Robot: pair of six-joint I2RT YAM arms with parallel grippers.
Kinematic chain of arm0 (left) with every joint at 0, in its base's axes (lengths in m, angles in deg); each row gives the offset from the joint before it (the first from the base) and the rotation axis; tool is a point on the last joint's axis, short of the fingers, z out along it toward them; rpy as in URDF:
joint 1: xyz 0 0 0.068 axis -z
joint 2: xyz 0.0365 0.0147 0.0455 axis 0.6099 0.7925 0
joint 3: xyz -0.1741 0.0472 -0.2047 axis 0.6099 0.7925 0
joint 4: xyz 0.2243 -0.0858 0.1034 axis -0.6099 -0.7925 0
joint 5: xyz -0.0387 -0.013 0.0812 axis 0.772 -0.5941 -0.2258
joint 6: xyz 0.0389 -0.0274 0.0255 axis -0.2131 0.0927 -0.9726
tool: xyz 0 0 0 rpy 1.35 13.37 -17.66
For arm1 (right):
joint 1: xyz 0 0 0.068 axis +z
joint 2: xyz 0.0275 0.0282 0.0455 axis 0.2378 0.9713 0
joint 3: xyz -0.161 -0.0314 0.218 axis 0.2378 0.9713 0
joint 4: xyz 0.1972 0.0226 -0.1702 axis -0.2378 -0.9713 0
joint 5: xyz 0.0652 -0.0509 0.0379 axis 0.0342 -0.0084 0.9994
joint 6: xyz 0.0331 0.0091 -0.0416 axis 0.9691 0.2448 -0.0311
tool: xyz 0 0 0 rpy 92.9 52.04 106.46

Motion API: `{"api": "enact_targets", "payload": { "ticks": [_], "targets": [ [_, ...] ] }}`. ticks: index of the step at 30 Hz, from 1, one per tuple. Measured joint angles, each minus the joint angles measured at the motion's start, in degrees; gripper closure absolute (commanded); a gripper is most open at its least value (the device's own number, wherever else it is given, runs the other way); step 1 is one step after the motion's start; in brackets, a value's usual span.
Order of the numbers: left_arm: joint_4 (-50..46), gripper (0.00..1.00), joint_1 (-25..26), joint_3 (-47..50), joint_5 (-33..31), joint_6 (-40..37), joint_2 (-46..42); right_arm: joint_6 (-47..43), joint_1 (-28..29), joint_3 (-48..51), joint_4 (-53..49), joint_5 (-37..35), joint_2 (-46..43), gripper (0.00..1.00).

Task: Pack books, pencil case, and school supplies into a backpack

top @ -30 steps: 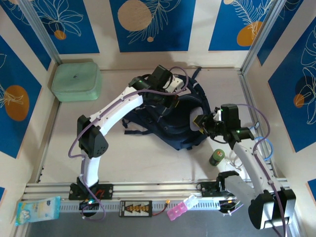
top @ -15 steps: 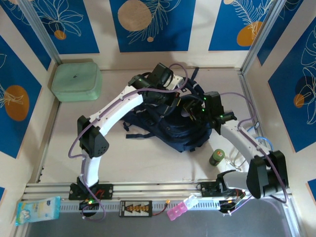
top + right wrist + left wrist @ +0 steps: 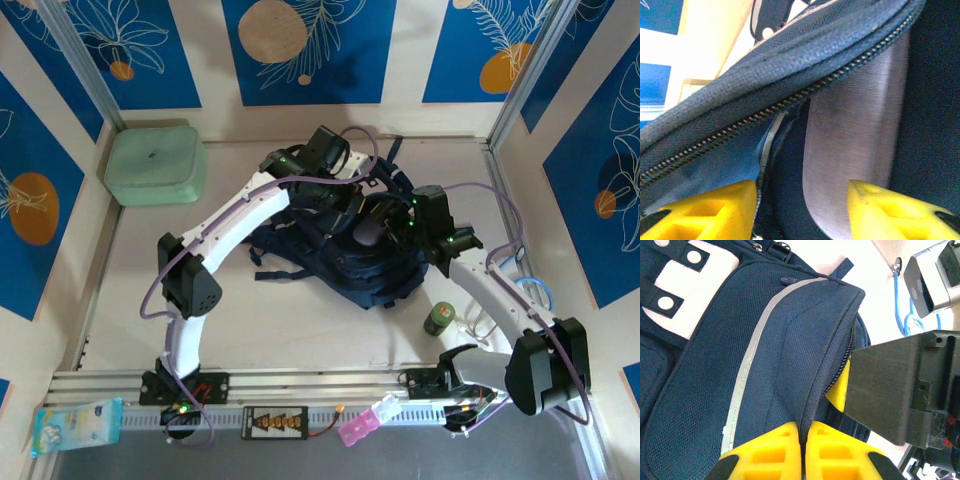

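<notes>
The backpack [image 3: 375,285] lies mid-counter [image 3: 300,330]. The left hand [image 3: 801,432] is pinched closed on the backpack's front-pocket edge. The right hand [image 3: 802,190], fingers parted, sits at the open zipper [image 3: 790,102], just beside the left hand.

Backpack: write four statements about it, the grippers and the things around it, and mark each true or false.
1. The left gripper is shut on the fabric of the backpack. True.
2. The mint-green case lies inside the backpack. False: it sits in the far left corner of the table, apart from the backpack.
3. The right gripper has its fingers apart at the backpack's open zipper. True.
4. The small green container stands on top of the backpack. False: it stands on the table to the right of the backpack, beside the right arm.
</notes>
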State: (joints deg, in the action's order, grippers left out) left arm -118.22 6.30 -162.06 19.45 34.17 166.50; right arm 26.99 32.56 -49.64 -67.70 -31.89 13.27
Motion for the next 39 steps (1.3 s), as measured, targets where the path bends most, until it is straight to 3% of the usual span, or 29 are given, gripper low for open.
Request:
{"api": "enact_targets", "payload": {
  "ticks": [14, 24, 29, 32, 34, 39],
  "targets": [
    [-0.02, 0.92, -0.07, 0.00, 0.39, 0.39, 0.28, -0.15, 2.60, -2.10, -2.49, -3.78, 8.55, 0.73],
    [-0.20, 0.91, -1.14, 0.00, 0.31, 1.29, 0.94, 0.61, 2.29, -1.66, 13.16, 1.75, 16.13, 0.74],
    [-0.17, 0.89, -1.14, 0.00, 0.94, 1.49, 1.20, 0.57, 2.60, 0.76, 17.07, 3.39, 14.01, 0.69],
    [0.09, 0.79, -1.11, 0.00, 2.62, 1.73, 1.51, 0.17, 2.60, 1.90, 13.62, 2.40, 8.76, 0.63],
    [1.07, 0.63, -1.11, 0.00, 4.28, 2.03, 1.57, -0.20, 2.27, 2.23, 9.38, 1.16, 4.39, 0.59],
    [5.81, 0.42, -1.75, 1.99, 9.66, 3.26, 0.98, -0.83, -4.74, 4.50, 0.28, 3.08, -5.03, 0.56]
  ]
}}
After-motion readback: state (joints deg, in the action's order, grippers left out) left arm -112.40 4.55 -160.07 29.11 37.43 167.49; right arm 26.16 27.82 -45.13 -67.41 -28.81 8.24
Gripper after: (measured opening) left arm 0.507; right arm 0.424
